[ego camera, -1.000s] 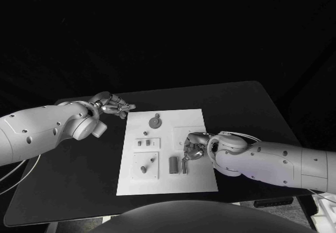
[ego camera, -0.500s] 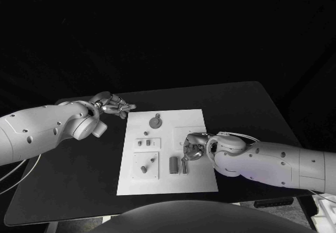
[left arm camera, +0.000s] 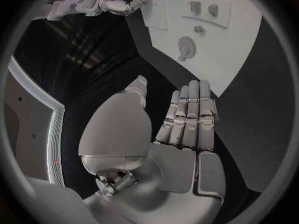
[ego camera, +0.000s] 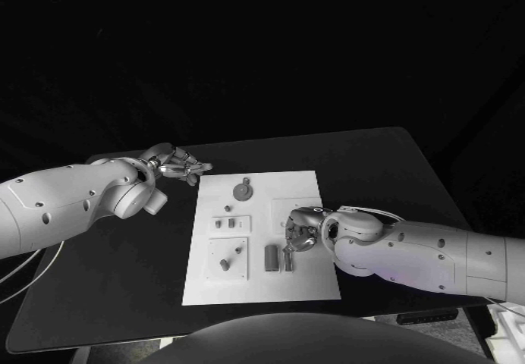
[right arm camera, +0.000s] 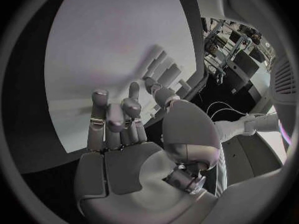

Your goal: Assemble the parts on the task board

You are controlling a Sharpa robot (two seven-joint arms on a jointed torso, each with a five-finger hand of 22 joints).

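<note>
Right hand [ego camera: 302, 233] hovers low over the task board [ego camera: 287, 184], fingers curled toward the grey parts [ego camera: 277, 257] near its near edge (can't tell if pinching one), while left hand [ego camera: 175, 164], fingers apart and empty, parks off the board's far-left corner, likely keeping clear.

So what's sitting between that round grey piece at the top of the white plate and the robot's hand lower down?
In the head view, a flat white panel on the task board lies partly between the round part and the right hand.
</note>
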